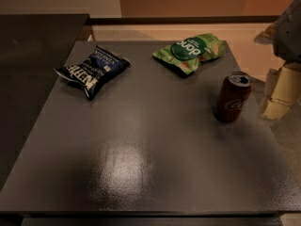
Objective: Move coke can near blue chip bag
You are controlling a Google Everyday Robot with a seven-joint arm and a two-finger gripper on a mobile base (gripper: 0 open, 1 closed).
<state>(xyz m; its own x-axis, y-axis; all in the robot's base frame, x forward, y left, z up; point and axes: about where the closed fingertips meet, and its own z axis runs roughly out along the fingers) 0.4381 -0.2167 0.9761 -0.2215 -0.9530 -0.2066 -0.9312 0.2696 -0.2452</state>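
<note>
One red, silver-topped coke can (233, 97) stands upright, gripper (278, 100) near it.

The coke can (233, 97) stands upright on the table (141, 173), what seems the hand (278, 100) just right of it.

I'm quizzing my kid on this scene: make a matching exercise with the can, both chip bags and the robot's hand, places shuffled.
1 coke can
2 blue chip bag
3 green chip bag
4 hand

A far left of the table
B off its right edge
C far side, right of centre
D upright by the right edge

Pairs: 1-D, 2-A, 3-C, 4-B
</note>
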